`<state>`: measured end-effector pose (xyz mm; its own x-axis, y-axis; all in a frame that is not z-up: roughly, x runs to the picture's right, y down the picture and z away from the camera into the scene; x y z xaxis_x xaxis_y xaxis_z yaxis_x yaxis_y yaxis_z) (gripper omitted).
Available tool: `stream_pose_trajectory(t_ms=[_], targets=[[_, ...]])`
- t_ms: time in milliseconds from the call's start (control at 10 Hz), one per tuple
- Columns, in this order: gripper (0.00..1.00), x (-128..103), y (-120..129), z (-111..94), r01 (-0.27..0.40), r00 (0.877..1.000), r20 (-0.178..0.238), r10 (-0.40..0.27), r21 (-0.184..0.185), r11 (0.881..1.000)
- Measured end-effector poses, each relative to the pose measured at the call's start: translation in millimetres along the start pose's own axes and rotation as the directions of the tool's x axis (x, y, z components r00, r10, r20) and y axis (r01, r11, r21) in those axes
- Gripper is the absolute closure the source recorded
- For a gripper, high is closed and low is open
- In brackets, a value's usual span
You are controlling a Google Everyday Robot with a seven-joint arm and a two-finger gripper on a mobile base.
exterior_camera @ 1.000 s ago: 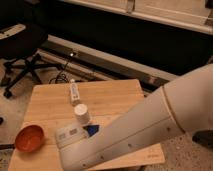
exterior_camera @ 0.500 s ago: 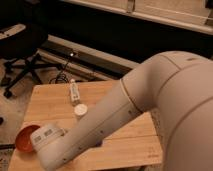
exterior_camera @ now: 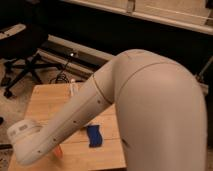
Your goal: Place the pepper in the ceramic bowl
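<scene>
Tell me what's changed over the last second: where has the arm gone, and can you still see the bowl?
The arm has swung left across the table, and its end now sits low at the front left corner. It now covers the bowl and the white cup. The gripper's fingers are out of view. An orange sliver, maybe the pepper, peeks out beneath it. The blue sponge and the bottle haven't moved.

A blue sponge (exterior_camera: 93, 135) lies on the wooden worktop (exterior_camera: 47, 101). A small bottle (exterior_camera: 73, 89) lies near its far edge. An office chair (exterior_camera: 21, 64) stands beyond.
</scene>
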<state>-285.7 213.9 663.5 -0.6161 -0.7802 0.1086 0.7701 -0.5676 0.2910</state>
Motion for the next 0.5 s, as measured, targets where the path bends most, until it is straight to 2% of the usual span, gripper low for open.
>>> stream_pose_trajectory(t_ms=[100, 300, 400, 500], targets=[[1.0, 7, -5, 2, -0.015, 0.999, 0.052, 0.016, -0.019, 1.0], [1.0, 24, -11, -4, -0.051, 0.99, 0.128, 0.057, -0.047, 0.998], [1.0, 37, -15, -11, -0.064, 0.985, 0.159, 0.073, -0.059, 0.996], [1.0, 49, -18, -17, -0.072, 0.982, 0.17, 0.082, -0.063, 0.995]])
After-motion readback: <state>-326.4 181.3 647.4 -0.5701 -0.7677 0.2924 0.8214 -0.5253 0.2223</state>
